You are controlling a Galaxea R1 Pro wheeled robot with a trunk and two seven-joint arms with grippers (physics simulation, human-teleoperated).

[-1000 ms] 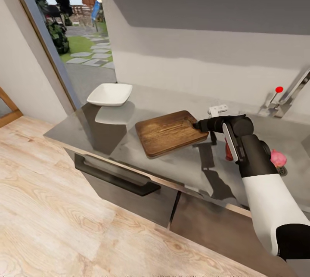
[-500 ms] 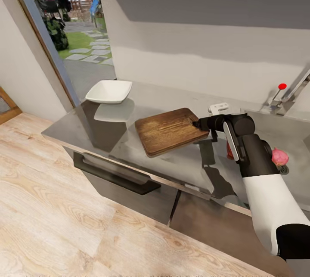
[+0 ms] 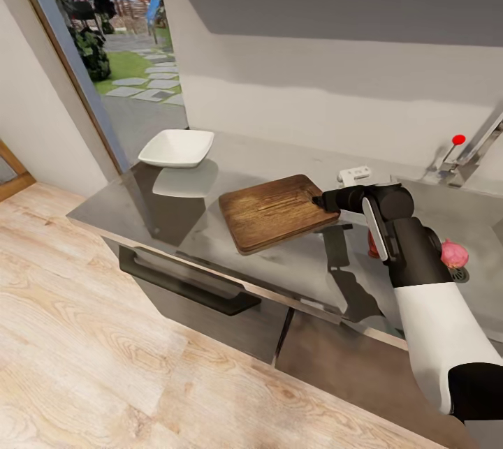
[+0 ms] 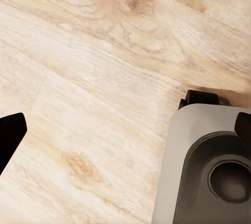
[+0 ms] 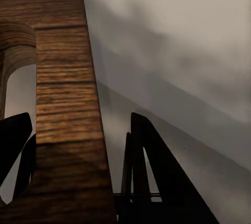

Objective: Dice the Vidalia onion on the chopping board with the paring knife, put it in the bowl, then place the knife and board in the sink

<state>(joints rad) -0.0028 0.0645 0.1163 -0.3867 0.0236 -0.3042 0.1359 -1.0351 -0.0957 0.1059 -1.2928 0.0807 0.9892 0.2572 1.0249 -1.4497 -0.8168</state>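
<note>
On the worktop the board lies unmoved since a second ago — no lift toward the sink beginning yet, and the onion sits there undiced. The right pincer is open around the board's end, fingers on either side. Left pincer: open and empty.

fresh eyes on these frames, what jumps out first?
The right end effector is at the handle end of the chopping board, mid-countertop; the right wrist view shows its fingers straddling the board's edge by the handle slot. The Vidalia onion sits in the sink beyond the arm, near the drain. The white bowl waits at the countertop's far left, by the open doorway.
</note>
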